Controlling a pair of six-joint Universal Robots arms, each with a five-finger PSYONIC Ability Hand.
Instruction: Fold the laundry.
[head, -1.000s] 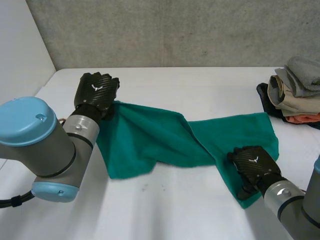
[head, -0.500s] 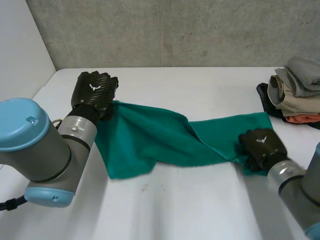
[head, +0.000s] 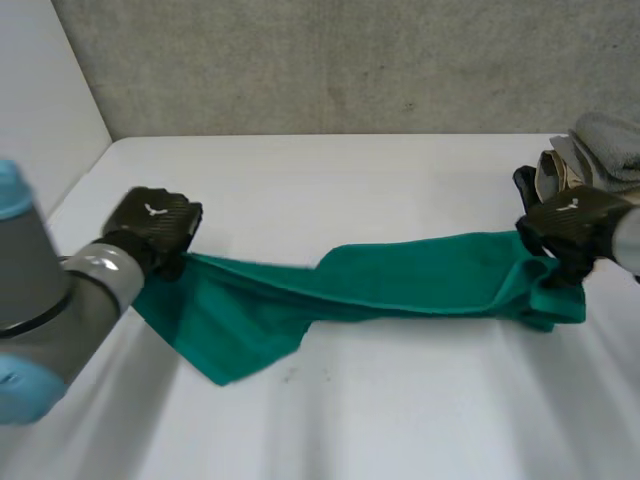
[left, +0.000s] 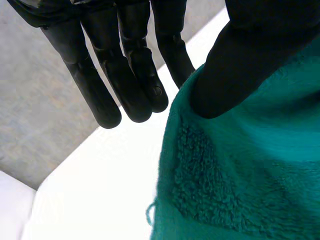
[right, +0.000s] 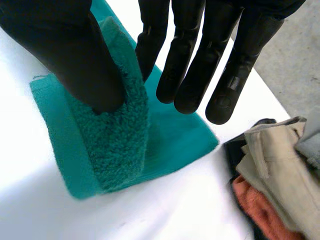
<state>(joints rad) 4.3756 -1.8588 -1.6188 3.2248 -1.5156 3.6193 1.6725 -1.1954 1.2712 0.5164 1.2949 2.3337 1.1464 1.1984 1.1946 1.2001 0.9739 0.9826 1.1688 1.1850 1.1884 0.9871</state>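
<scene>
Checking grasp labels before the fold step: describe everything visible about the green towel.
The green towel is teal, fluffy, terry-like cloth, drawn into a long twisted band across the white table. The left hand pinches one end between thumb and fingers, and a loose flap beside it spreads on the table. The right hand pinches the other end, where the cloth bunches into a fold near the pile of clothes.

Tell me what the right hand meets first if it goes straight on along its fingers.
The right hand would probably meet the flat part of the green towel it pinches, then the white table; the pile of folded clothes lies to one side. Depth is unclear.
</scene>
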